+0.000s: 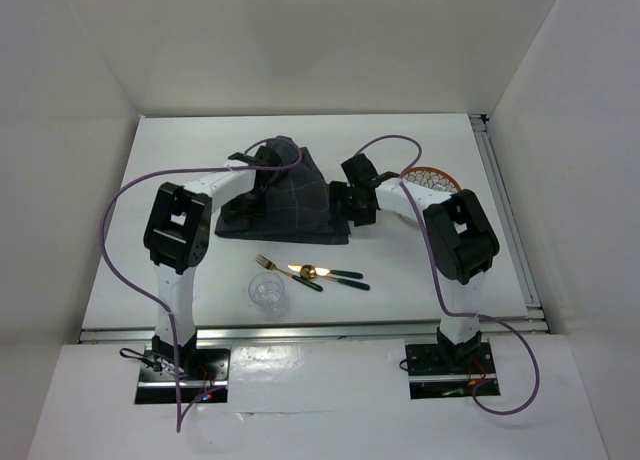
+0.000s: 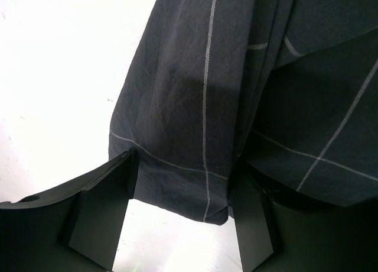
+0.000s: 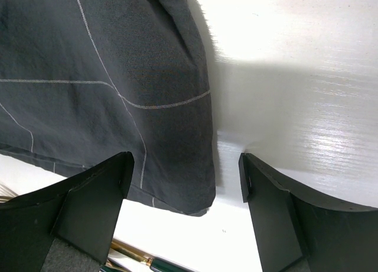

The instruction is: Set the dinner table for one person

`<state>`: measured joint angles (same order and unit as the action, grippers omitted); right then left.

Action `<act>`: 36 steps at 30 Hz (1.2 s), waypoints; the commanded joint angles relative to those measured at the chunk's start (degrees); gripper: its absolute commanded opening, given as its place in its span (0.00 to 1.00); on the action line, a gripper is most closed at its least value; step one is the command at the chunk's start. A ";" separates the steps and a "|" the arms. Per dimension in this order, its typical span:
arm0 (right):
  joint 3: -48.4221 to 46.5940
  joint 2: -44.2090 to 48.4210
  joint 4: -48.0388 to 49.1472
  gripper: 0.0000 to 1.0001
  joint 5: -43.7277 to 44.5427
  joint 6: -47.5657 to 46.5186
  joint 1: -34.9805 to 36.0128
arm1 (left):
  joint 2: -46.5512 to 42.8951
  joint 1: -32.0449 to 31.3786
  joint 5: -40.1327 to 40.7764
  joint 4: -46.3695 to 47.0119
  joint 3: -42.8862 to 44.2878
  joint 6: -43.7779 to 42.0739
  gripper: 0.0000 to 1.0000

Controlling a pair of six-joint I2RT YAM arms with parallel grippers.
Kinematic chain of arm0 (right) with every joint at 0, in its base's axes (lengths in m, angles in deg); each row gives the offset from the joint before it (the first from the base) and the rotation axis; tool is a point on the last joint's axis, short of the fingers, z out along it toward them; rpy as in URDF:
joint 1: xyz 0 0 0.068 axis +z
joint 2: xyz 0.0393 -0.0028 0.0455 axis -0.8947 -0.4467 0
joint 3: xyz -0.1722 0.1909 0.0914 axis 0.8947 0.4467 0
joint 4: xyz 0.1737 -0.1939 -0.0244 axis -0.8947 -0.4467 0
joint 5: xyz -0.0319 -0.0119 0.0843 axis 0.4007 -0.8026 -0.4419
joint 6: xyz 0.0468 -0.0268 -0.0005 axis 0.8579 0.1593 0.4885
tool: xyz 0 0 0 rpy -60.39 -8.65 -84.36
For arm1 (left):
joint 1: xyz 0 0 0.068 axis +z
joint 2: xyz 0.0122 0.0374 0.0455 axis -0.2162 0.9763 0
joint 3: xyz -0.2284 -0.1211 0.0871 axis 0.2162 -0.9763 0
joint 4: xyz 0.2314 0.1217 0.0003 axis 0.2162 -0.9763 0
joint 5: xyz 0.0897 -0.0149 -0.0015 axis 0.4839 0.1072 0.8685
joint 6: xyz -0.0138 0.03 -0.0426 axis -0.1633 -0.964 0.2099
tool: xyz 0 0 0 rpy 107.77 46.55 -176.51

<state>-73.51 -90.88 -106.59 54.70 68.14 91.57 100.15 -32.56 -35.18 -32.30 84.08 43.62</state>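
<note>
On the white dinner table [image 1: 400, 270] lies a dark grey checked placemat [image 1: 295, 205], bunched up into a peak at its far end. My left gripper [image 1: 258, 170] is at its left side. In the left wrist view the left gripper [image 2: 180, 219] is open, with a corner of the placemat [image 2: 195, 77] hanging loose between the jaws. My right gripper [image 1: 345, 195] is at the mat's right edge. It [image 3: 183, 195] is open too, over a near corner of the placemat [image 3: 88, 77] and bare table [image 3: 295, 77].
A gold fork [image 1: 270, 265], a gold spoon [image 1: 308, 272] and a green-handled knife [image 1: 345, 277] lie in front of the mat, with a clear glass [image 1: 268, 292] nearer the bases. An orange-patterned plate [image 1: 435, 177] is partly hidden behind the right arm. White walls enclose the table.
</note>
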 commanded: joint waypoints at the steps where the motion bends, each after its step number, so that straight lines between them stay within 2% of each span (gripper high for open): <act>1: 0.54 3.03 0.30 0.84 0.81 -0.28 0.03 | 0.91 -0.23 2.76 -2.05 2.20 1.06 0.77; 4: 0.54 3.03 0.30 0.84 0.81 -0.28 0.03 | 0.91 -0.23 3.46 -2.05 2.73 1.59 0.72; 6: 1.07 3.03 0.30 0.84 0.81 -0.80 0.03 | 0.91 -0.23 4.78 -3.53 3.34 2.11 0.63; 10: 1.59 3.03 0.30 0.85 0.81 -0.81 -0.50 | 0.91 -0.23 5.40 -4.59 4.48 2.12 0.53; 15: 1.59 3.03 0.30 0.85 0.81 -0.81 -0.50 | 0.29 -0.23 5.93 -5.21 5.62 2.12 0.50; 18: 1.59 3.03 0.30 0.85 0.81 -0.81 -0.50 | 0.29 -0.23 5.93 -5.91 5.63 2.12 0.39; 20: 1.59 3.03 0.30 0.85 0.81 -0.81 -1.02 | 0.29 -0.23 5.93 -5.91 5.63 2.12 0.39; 24: 1.59 3.55 0.30 0.85 0.81 -0.81 -1.03 | 0.29 -0.23 4.79 -5.91 5.63 2.12 0.55; 25: 1.59 3.55 0.30 0.85 0.81 -0.81 -1.03 | 0.29 -0.23 3.91 -5.91 5.02 2.12 0.64; 30: 1.59 3.55 0.30 0.85 0.81 -0.81 -1.03 | 0.29 -0.75 1.36 -4.24 3.78 2.12 0.83; 36: 1.59 3.55 0.30 0.85 0.81 -0.81 -1.03 | 2.23 -1.89 3.63 -4.24 3.78 2.12 0.84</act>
<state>-72.57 -90.22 -106.30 54.70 67.88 90.91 100.80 -33.57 -33.00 -36.32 88.03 45.06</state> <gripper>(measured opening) 0.851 0.838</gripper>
